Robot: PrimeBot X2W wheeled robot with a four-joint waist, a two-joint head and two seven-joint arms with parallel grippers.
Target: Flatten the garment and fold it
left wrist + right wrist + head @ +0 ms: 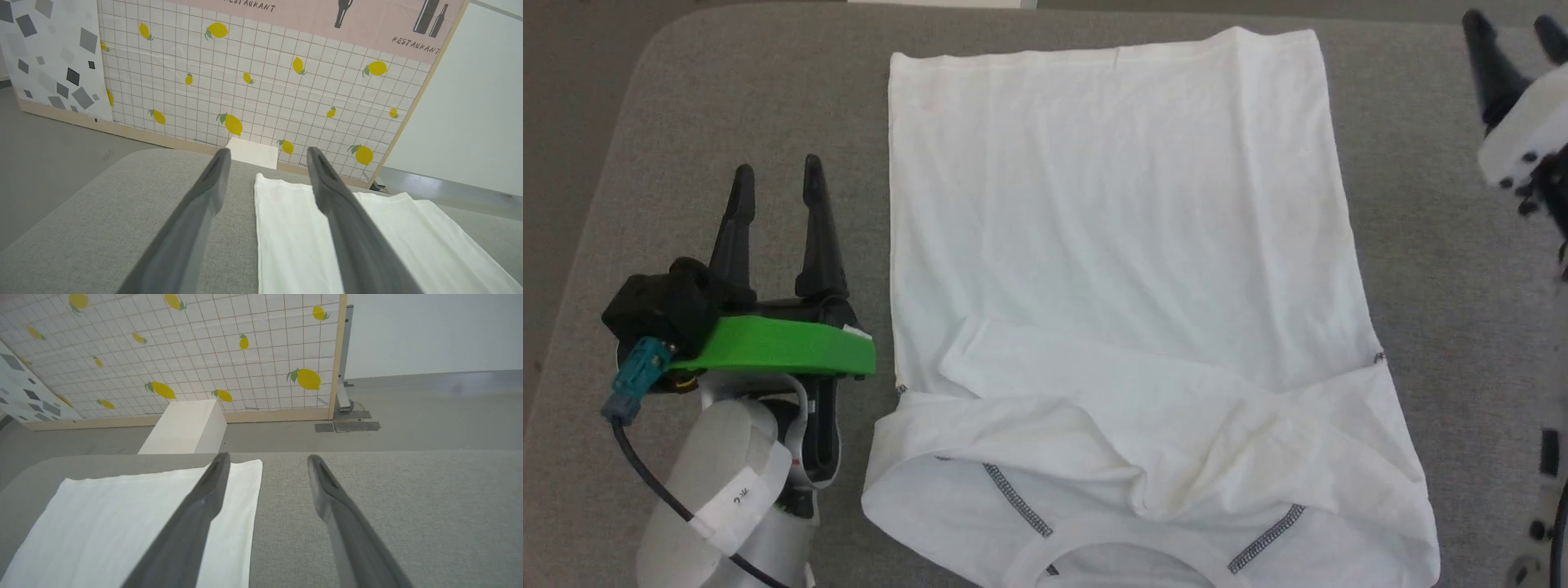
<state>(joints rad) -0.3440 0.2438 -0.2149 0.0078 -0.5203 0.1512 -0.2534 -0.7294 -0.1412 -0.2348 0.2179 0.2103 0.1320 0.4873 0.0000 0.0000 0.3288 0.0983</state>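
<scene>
One garment between left claw, right claw.

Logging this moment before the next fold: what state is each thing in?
Shirt: spread on the table, far part flat, near part rumpled and folded over itself.
Left tool: open, empty, beside the shirt's left edge.
Right tool: open, empty, off to the shirt's right.
Box: upright, beyond the table's far edge.
</scene>
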